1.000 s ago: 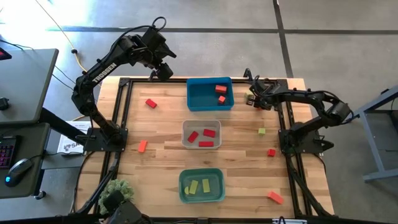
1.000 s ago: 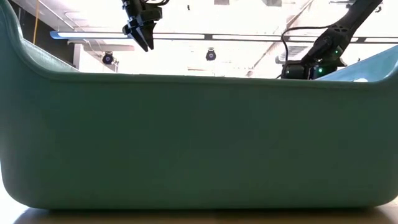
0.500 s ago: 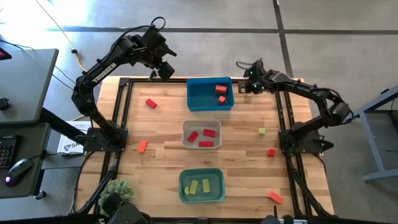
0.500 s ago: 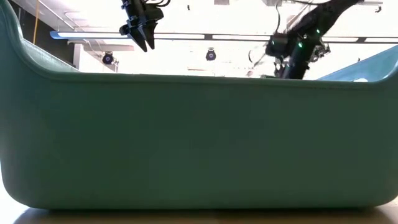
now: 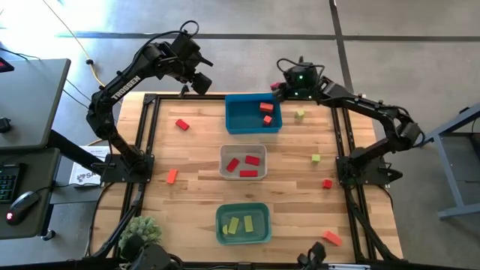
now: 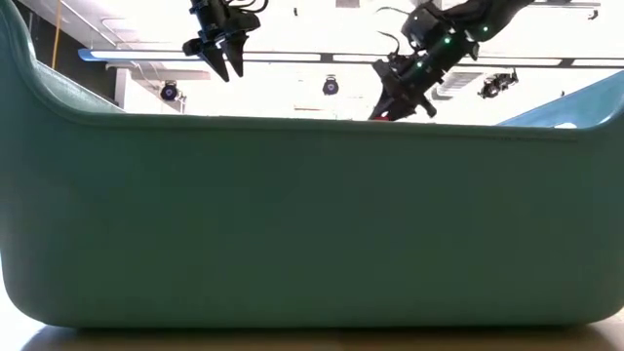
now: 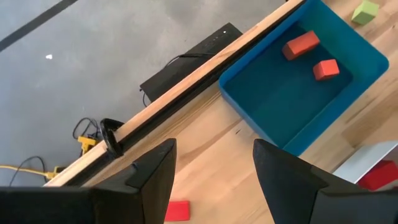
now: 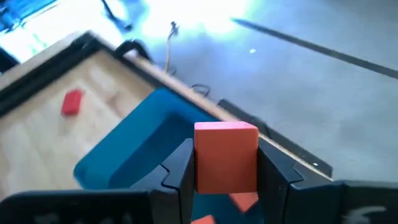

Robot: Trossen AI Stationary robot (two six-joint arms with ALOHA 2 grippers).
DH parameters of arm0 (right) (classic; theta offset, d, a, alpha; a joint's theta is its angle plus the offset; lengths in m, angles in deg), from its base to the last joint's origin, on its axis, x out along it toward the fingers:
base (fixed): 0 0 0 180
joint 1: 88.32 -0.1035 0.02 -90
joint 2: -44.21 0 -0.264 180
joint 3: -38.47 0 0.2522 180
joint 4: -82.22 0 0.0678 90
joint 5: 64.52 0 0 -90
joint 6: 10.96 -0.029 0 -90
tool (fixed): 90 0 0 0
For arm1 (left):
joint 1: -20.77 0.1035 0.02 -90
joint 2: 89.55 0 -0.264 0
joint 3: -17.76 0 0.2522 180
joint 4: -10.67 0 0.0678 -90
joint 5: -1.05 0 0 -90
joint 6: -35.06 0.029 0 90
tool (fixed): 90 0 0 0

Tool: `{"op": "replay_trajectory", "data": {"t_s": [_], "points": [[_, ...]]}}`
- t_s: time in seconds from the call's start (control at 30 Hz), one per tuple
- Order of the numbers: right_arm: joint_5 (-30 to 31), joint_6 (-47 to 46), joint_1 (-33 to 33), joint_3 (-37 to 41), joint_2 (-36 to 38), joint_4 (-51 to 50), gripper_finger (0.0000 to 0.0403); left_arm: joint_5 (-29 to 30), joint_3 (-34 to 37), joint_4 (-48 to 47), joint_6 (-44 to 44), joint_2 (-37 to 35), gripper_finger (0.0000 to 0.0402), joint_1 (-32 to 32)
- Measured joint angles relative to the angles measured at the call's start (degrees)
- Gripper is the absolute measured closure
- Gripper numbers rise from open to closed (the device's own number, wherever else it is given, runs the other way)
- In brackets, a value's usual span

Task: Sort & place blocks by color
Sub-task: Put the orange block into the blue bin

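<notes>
From above, the right pincer (image 5: pixel 278 88) is hovering at the blue bin (image 5: pixel 253 125)'s far corner, the bin just below it. Its wrist cam shows it clamping an orange block (image 8: pixel 226 156) by two flat sides; looks light, rigid, non-slippery. Left pincer (image 7: pixel 211 171) is waiting, fingers apart.

A blue bin (image 5: pixel 253 122), a clear-grey bin (image 5: pixel 243 149) and a teal bin (image 5: pixel 243 209) stand in line down the middle of the wooden table (image 5: pixel 195 165). A keyboard (image 5: pixel 7 184) and mouse (image 5: pixel 16 217) lie on a side desk (image 5: pixel 34 112).
</notes>
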State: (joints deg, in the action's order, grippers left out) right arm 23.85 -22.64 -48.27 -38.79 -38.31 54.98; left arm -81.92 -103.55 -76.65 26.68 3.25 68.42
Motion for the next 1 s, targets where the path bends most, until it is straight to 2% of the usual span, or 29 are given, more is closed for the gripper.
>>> {"op": "replay_trajectory", "data": {"t_s": [0.3, 0.83, 0.9, 1.0], "points": [[-5.90, 1.15, -2.41, 0.02, -9.18, -1.08, 0.0301, -0.01, 0.00, -0.53, -2.35, 0.00, 0.0197, -0.62], [-4.33, -0.12, -4.22, 0.02, -16.61, -4.27, 0.0301, -0.37, 0.00, -1.25, -4.46, 2.01, 0.0197, -0.60], [-2.33, 0.04, -4.22, 0.02, -16.61, -4.06, 0.0290, -0.35, 0.00, -1.25, -3.75, 3.21, 0.0197, -0.50], [-1.32, 0.14, -4.09, 0.02, -16.61, -4.04, 0.0251, -0.37, 0.00, -1.66, -3.45, 5.27, 0.0197, 0.11]]}}
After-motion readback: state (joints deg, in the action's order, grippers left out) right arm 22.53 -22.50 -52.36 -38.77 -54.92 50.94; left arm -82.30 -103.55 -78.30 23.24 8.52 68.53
